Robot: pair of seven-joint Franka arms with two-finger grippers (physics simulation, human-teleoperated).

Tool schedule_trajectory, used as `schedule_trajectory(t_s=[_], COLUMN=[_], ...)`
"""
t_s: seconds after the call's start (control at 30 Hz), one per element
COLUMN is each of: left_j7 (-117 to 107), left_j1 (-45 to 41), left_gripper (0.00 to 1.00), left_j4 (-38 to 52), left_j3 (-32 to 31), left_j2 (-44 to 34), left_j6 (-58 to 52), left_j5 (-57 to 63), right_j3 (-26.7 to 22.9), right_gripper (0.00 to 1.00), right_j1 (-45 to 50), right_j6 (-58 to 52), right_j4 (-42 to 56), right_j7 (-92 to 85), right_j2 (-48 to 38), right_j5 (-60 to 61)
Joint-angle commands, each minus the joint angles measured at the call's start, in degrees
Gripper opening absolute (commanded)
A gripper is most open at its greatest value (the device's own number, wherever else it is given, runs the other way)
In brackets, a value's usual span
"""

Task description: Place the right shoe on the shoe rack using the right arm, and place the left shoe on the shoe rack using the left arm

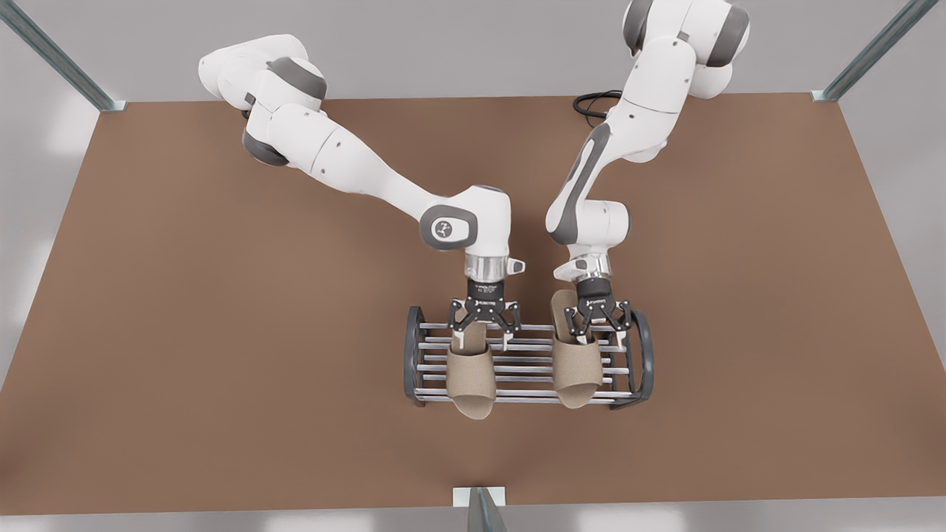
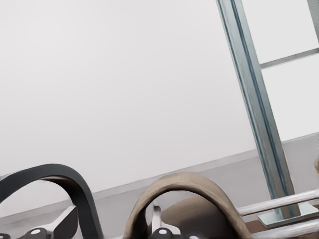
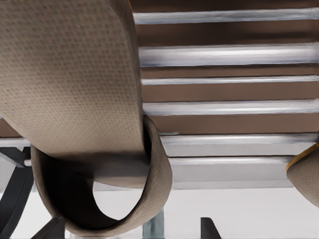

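The brown counter (image 1: 185,310) carries the shoe rack (image 1: 414,355) toward six o'clock of its middle, and a black cable (image 1: 591,102) lies near one o'clock.

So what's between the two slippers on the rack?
Nothing but bare shoe rack bars, seen in the front view, between the left shoe and right shoe.

The shoe rack (image 1: 528,362) stands on the table (image 1: 222,332), near the middle of its front edge. Two shoes lie across its bars, toes toward the front. The right shoe (image 1: 471,384) is left of centre in the front view. The left shoe (image 1: 576,373) is just beside the end loop on that view's right, its heel seemingly past the rear bar. The right gripper (image 1: 484,336) hangs over the right shoe's heel, the left gripper (image 1: 599,329) over the left shoe's.
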Motion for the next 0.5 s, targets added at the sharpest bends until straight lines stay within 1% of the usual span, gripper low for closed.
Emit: schedule_trajectory(t_s=[0.0, 0.07, 0.1, 0.13, 0.17, 0.2, 0.23, 0.27, 0.3, 0.33, 0.37, 0.4, 0.43, 0.47], left_j7=[-0.8, -1.3, -1.6, -1.9, -2.0, -2.3, -2.5, -2.9, -3.0, -2.9, -2.9, -2.9, -2.9, -2.9], left_j1=[0.2, 0.0, -0.2, -0.2, -0.2, -0.5, -0.9, -0.8, -0.7, -0.7, -0.7, -0.8, -0.9, -1.0], left_gripper=[1.0, 1.0, 1.0, 1.0, 1.0, 1.0, 1.0, 1.0, 1.0, 1.0, 1.0, 1.0, 1.0, 1.0], left_j4=[-0.2, -0.2, -0.2, -0.3, -0.3, -0.5, -0.6, -0.6, -0.5, -0.6, -0.6, -0.6, -0.7, -0.7], left_j3=[0.1, 0.1, 0.1, 0.1, 0.1, 0.1, 0.1, 0.1, 0.1, 0.1, 0.1, 0.1, 0.1, 0.1], left_j2=[-0.4, -1.1, -1.3, -1.6, -1.7, -1.7, -1.7, -1.4, -1.3, -1.2, -1.3, -1.3, -1.3, -1.3], left_j6=[-1.1, -1.0, -0.9, -1.0, -1.0, -1.0, -1.0, -1.1, -1.1, -0.9, -0.6, -0.6, -0.6, -0.6], left_j5=[-0.8, -0.8, -0.9, -1.0, -1.1, -1.2, -1.6, -1.6, -1.6, -1.6, -1.6, -1.7, -1.7, -2.3], right_j3=[0.4, 0.5, 0.5, 0.5, 0.5, -0.2, -4.2, -14.4, -25.8, -36.2, -39.9, -39.6, -39.6, -39.6], right_gripper=[1.0, 1.0, 1.0, 1.0, 1.0, 1.0, 1.0, 1.0, 1.0, 1.0, 1.0, 1.0, 1.0, 1.0], right_j1=[0.2, 0.2, 0.0, -0.2, -1.5, -4.0, -6.2, -6.2, -6.2, -6.4, -9.0, -13.0, -14.1, -14.1], right_j6=[-0.8, -5.1, -11.5, -13.5, -16.9, -17.2, -17.0, -17.0, -16.6, -15.9, -16.0, -22.2, -26.0, -28.7], right_j4=[-0.2, -0.8, -0.3, -0.2, -0.1, 0.2, -0.1, -2.3, -9.4, -17.0, -20.4, -16.5, -15.5, -14.7], right_j7=[6.5, 6.2, 8.3, 12.6, 22.4, 30.8, 36.8, 42.4, 42.5, 42.6, 42.6, 42.4, 44.9, 52.3], right_j2=[-2.1, -10.7, -14.7, -16.3, -18.3, -20.8, -24.1, -29.3, -36.1, -42.6, -45.5, -45.2, -45.0, -44.5], right_j5=[5.6, 22.7, 31.6, 34.4, 44.0, 55.2, 65.8, 84.5, 98.2, 99.6, 99.6, 101.6, 103.2, 103.4])
